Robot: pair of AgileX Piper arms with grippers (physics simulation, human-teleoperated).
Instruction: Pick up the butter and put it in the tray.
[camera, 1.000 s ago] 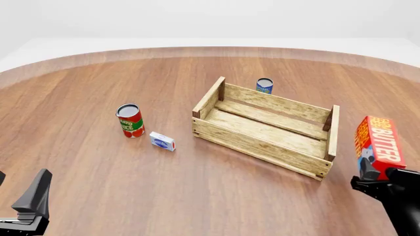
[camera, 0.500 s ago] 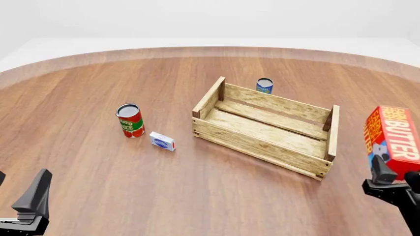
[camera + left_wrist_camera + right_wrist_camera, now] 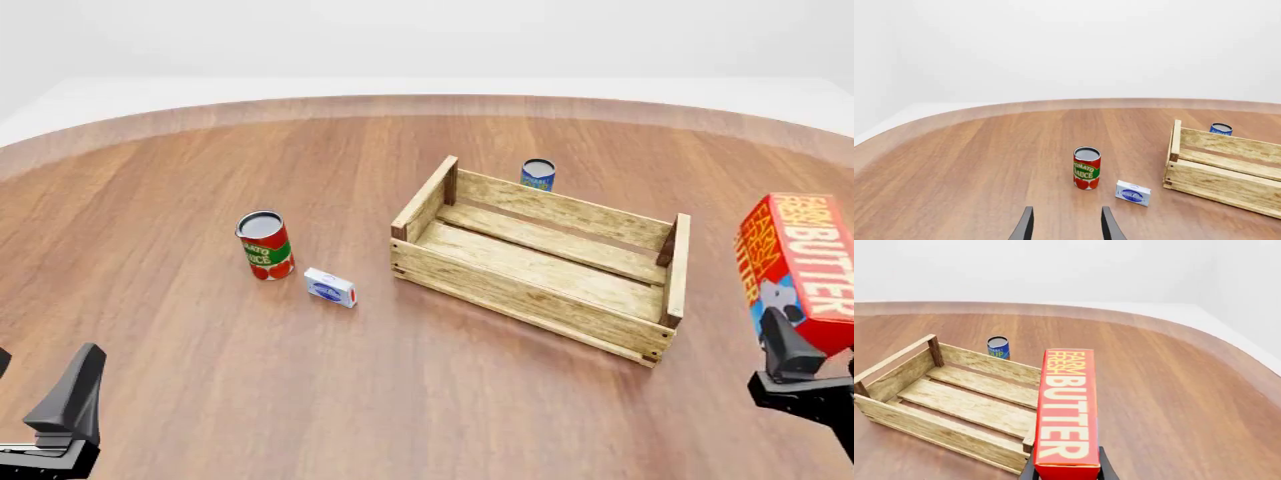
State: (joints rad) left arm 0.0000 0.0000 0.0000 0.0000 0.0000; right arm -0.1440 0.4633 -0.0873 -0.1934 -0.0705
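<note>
Red and orange, the butter (image 3: 801, 268) is one tall box held up in the air at the far right, off the table (image 3: 200, 150). The right gripper (image 3: 798, 362) pinches its bottom end, with one dark finger on each side. The box stands just right of the tray (image 3: 534, 290) and is not inside it.

There is one tray, a big box of light wood with four darker corner posts. It sits in the middle of the brown wood table, turned at a slant.

There are two cans. One red can (image 3: 264, 245) stands left of the tray. One blue can (image 3: 538, 175) stands just behind the tray's far wall. One small white box (image 3: 330, 287) lies between the red can and the tray, close to the red can.

The left gripper (image 3: 1066, 226) is low at the near left. Its two fingers are spread apart and hold nothing.
</note>
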